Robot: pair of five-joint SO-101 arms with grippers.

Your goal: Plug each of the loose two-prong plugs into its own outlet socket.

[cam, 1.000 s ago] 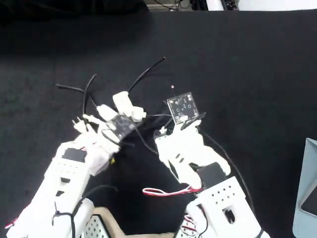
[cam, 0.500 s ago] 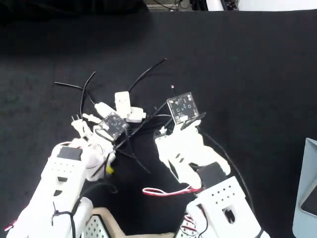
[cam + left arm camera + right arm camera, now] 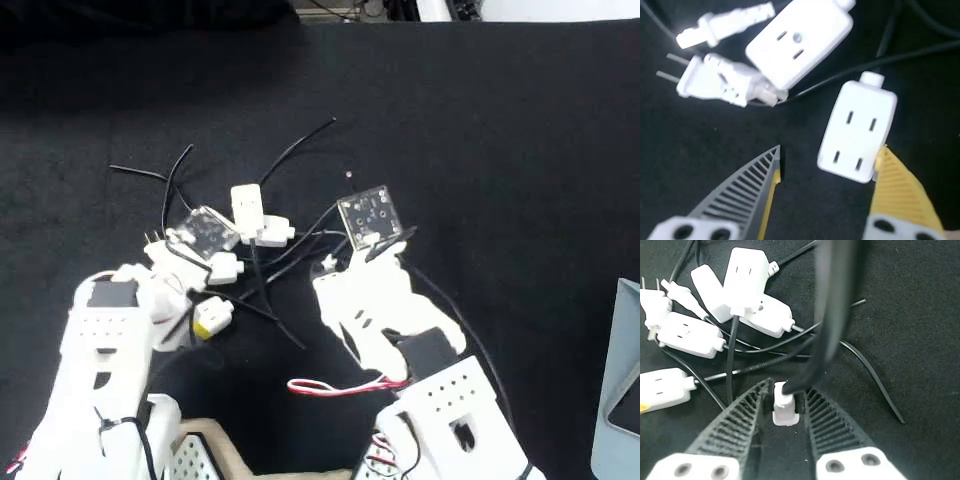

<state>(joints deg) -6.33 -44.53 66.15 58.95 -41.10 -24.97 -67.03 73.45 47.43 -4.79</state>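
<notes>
right end effector [image 3: 783,390] pinches a white plug [image 3: 785,412], seemingly for carrying; left end effector [image 3: 829,152] stands spread, one finger against an outlet socket [image 3: 857,132], likely having just let it go.

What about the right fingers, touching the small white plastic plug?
Touching: the right wrist view shows the small white plastic plug pinched between the right gripper's fingers.

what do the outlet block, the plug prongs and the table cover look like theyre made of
Outlet block: looks like hard white plastic, smooth and slightly glossy, with moulded rounded edges.
Prongs on the plug: thin, flat and pale with a shine, likely metal.
Table cover: matte black with no glare, probably cloth or felt; no weave can be made out.
</notes>
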